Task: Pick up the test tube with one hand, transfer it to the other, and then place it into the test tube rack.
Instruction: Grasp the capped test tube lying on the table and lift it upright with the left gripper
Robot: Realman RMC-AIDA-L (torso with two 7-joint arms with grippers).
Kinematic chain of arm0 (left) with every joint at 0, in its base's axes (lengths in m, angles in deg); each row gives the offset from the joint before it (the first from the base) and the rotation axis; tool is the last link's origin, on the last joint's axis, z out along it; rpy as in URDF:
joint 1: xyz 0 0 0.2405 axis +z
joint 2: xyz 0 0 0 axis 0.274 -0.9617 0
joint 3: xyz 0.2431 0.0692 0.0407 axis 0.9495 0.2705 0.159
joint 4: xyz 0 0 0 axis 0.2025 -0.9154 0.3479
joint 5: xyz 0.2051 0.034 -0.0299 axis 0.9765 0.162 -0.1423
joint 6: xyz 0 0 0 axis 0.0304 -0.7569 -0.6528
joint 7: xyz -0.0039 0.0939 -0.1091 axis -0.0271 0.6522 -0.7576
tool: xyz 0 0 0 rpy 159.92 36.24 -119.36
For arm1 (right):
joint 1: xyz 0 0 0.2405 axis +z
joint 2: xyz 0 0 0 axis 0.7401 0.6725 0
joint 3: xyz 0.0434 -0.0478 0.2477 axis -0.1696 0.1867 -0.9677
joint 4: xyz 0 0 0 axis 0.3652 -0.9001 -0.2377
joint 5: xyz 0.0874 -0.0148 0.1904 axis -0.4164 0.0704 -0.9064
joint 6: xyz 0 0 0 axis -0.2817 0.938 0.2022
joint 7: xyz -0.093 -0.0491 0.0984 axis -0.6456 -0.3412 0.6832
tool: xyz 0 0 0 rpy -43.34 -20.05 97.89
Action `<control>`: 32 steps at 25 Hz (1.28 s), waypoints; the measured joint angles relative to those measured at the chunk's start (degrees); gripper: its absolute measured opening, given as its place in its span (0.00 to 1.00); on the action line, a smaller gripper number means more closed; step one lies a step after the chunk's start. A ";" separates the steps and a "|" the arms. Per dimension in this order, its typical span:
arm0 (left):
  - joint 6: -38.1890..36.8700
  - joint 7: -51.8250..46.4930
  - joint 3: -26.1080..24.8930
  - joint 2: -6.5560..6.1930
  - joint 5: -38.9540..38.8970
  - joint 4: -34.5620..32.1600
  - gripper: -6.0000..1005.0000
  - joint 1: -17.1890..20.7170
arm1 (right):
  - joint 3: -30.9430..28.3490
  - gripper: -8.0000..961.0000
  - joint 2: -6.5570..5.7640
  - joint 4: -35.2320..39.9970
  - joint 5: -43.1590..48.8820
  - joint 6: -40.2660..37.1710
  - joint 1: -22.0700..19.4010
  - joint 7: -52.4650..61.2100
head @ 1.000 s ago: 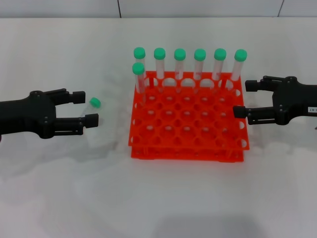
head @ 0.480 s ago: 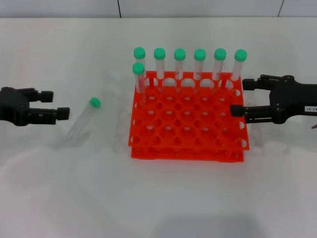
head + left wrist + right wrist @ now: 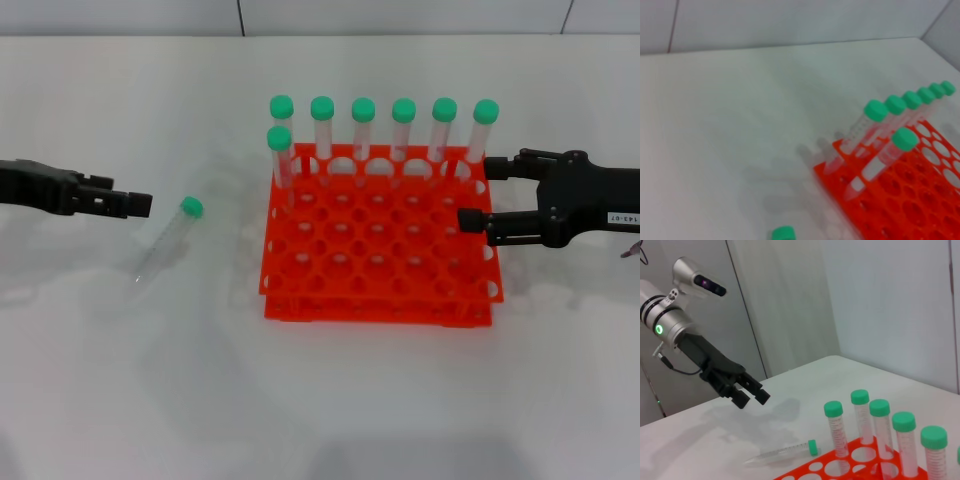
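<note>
Test tube (image 3: 164, 240) first: it lies flat on the white table (image 3: 320, 400), loose, nothing holding it, green cap (image 3: 191, 207) toward the rack and the round tip angled back toward me and to my left. So its long axis runs on a diagonal, cap far and right, tip near and left.

Biggest thing out here is the test tube rack (image 3: 380, 250), bright orange-red, sitting well to the right of the loose tube. Seven capped tubes stand in it, six along the back row and one just in front at the left corner. The gap between rack and tube is bare table, so nothing blocks a grab from my left side.

My left gripper (image 3: 125, 203) is the nearer one by far, held above the table just left of the cap. I read its fingers as parted and empty, though from the head camera they overlap and the opening is hard to judge; the right wrist view shows them apart. I judge it needs to come down and turn across that diagonal to close on the barrel.

My right gripper (image 3: 482, 195) hangs over the rack's right edge, fingers wide apart, holding nothing, well away from the tube.
</note>
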 joint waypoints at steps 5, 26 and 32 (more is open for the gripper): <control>0.69 -4.88 0.28 0.26 3.87 0.01 0.86 -1.00 | 0.00 0.90 0.03 -0.15 0.00 0.01 -0.02 -0.14; 4.72 -4.80 5.82 0.23 17.46 2.96 0.86 -6.46 | 0.51 0.90 0.24 0.05 -0.42 -0.51 -0.18 -0.44; 7.01 -4.95 7.95 1.04 18.11 4.76 0.86 -7.19 | 0.51 0.90 0.26 -0.06 -0.44 -0.55 -0.24 -0.45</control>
